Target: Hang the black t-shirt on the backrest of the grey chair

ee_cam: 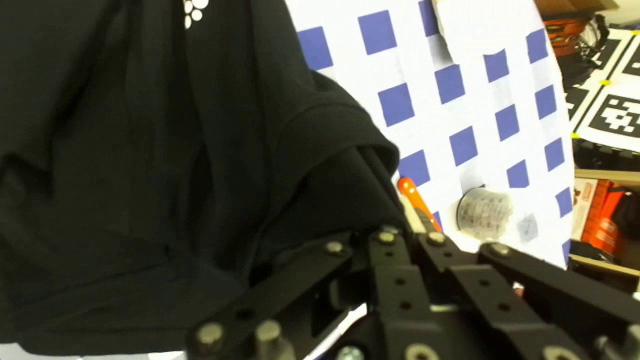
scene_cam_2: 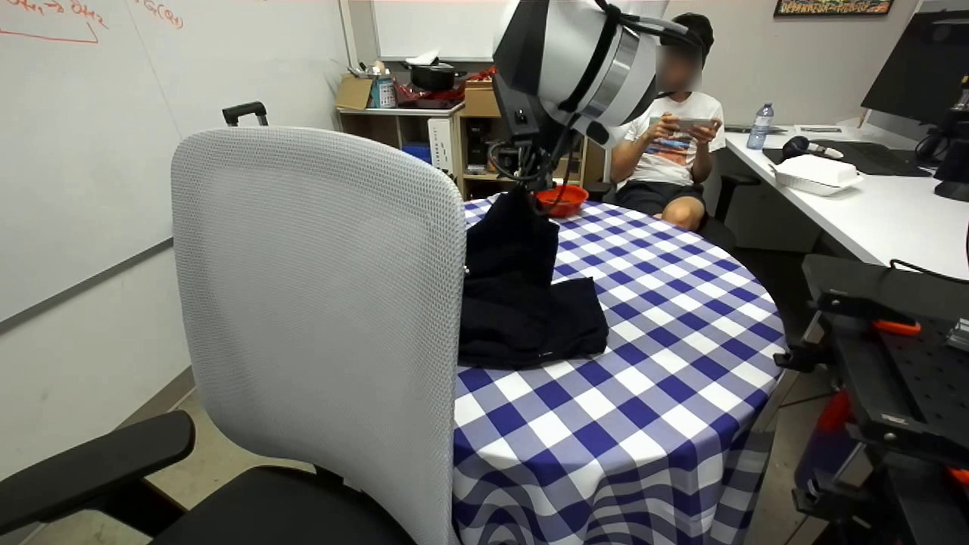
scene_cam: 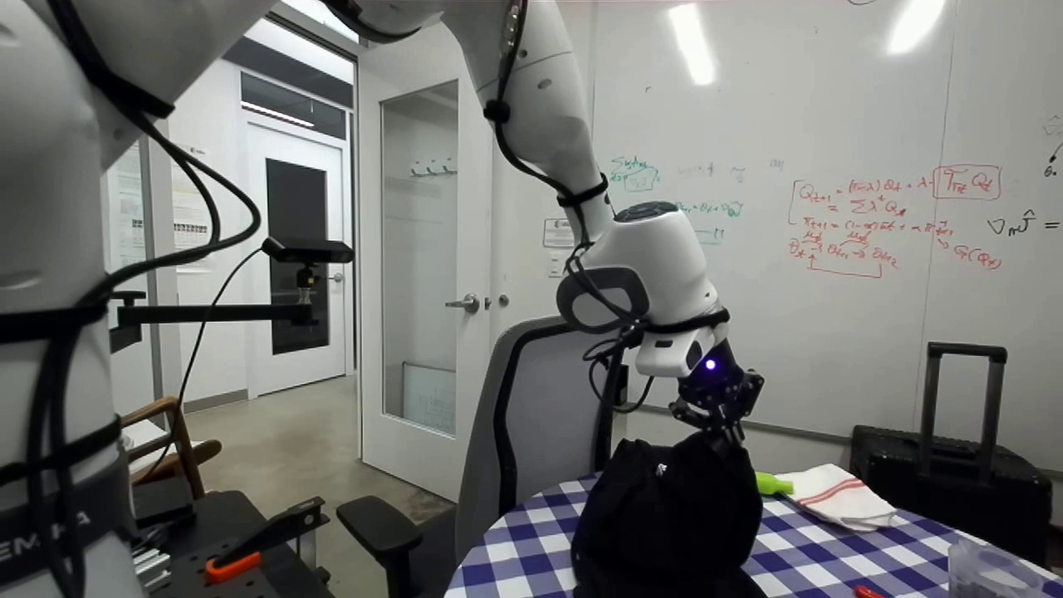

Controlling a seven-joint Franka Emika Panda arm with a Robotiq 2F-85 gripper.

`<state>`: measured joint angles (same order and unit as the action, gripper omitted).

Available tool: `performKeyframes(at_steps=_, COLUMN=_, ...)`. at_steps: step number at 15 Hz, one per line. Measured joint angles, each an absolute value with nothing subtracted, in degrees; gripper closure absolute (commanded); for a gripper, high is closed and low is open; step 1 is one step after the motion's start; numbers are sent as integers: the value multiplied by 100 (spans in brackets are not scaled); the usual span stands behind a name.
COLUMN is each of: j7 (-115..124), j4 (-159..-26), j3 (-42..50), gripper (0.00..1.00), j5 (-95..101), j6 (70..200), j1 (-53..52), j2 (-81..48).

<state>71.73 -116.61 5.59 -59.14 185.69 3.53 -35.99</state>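
The black t-shirt (scene_cam: 664,515) is bunched on the checked table, with one part pulled up into a peak. It also shows in an exterior view (scene_cam_2: 522,318), partly hidden behind the chair, and fills the left of the wrist view (ee_cam: 190,165). My gripper (scene_cam: 729,433) is at the top of that peak, its fingers close together on the cloth; the fingertips are hidden in the wrist view (ee_cam: 410,237). The lower part of the shirt still rests on the table. The grey chair's backrest (scene_cam_2: 318,295) stands upright at the table's edge, bare, and shows in an exterior view (scene_cam: 552,407).
The round table has a blue-and-white checked cloth (scene_cam_2: 681,363). On it are a white towel (scene_cam: 839,498), a green item (scene_cam: 772,483), a clear cup (ee_cam: 485,214), an orange-handled tool (ee_cam: 417,200) and a red bowl (scene_cam_2: 564,200). A person (scene_cam_2: 677,144) sits behind the table.
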Motion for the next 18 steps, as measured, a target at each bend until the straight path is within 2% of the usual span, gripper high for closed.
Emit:
performKeyframes(at_steps=5, j7=8010, j4=-11375, j3=1712, gripper=99, j5=-5795, j6=18390, j1=-951, j2=-3458)
performKeyframes(at_steps=11, j7=9180, j4=-10794, j3=3541, gripper=99, j5=-5308, j6=17886, j1=-2493, j2=-3440)
performKeyframes(at_steps=15, j7=10066, j4=-10253, j3=4677, gripper=99, j5=-4800, j6=17189, j1=-3235, j2=-3539)
performKeyframes(at_steps=18, j7=10613, j4=-9749, j3=5184, gripper=99, j5=-4485, j6=16670, j1=-3584, j2=-3665)
